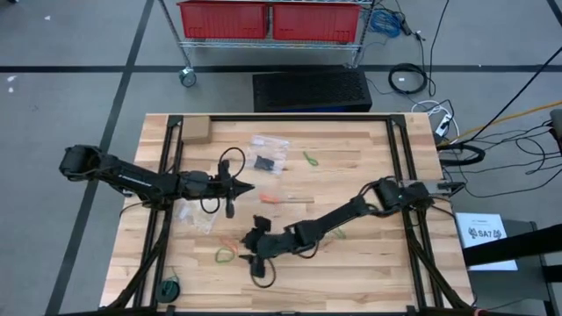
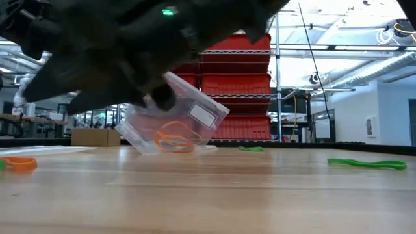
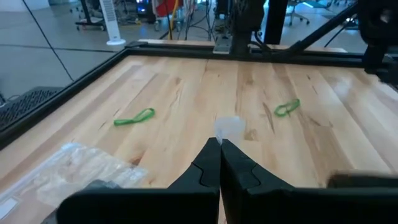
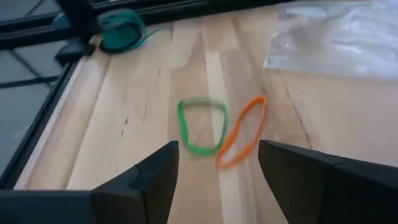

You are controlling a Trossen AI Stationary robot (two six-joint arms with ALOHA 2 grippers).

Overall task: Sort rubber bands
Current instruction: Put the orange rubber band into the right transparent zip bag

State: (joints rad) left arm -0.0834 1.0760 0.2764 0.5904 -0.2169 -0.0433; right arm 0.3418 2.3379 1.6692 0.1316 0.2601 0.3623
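One green rubber band (image 4: pixel 202 126) and one orange rubber band (image 4: pixel 242 132) touching on the wooden table (image 4: pixel 143 93), between the spread fingers of the right gripper (image 4: pixel 217 168), grasping nothing, left gripper (image 3: pixel 220 163) clenched on a clear bag mid-table, two clear bags (image 1: pixel 270 154) beyond.
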